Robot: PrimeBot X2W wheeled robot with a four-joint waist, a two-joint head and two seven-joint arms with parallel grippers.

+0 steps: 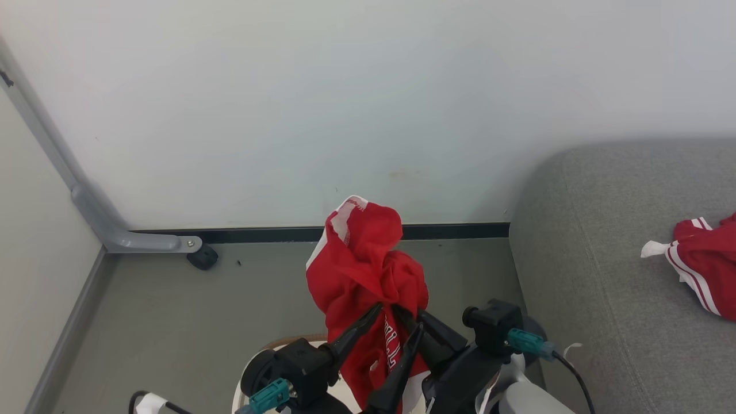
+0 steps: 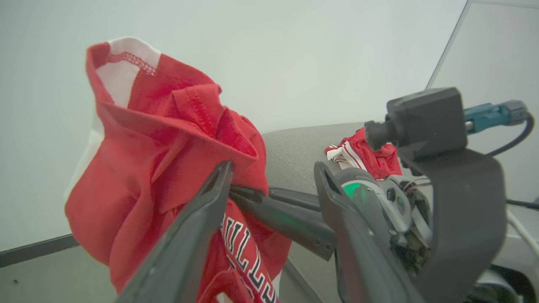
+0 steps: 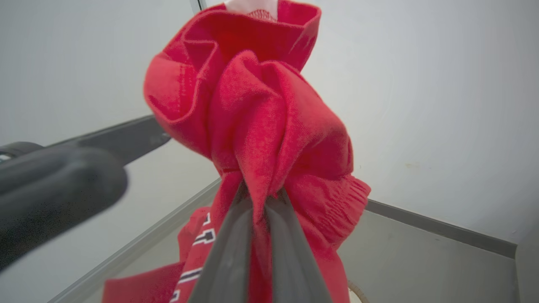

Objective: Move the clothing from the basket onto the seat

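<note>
- your right gripper (image 3: 259,198) is clamped on the bunched red sports garment with white lettering (image 1: 359,264), held up above the cream plastic basket with brown rim (image 1: 290,342).
- your left gripper (image 2: 273,172) is spread wide, gripping nothing, just beside that cloth.
- a second red white-striped garment (image 1: 704,261) lies on the grey woven fabric sofa seat (image 1: 592,259), well apart.

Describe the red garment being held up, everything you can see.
The garment is soft red jersey-like cloth with a white panel and stitched hem on top and white dark-edged lettering lower down. It is bunched, held up before the wall, pinched in the shut right gripper. The open left gripper flanks it, touching the fabric.
</note>
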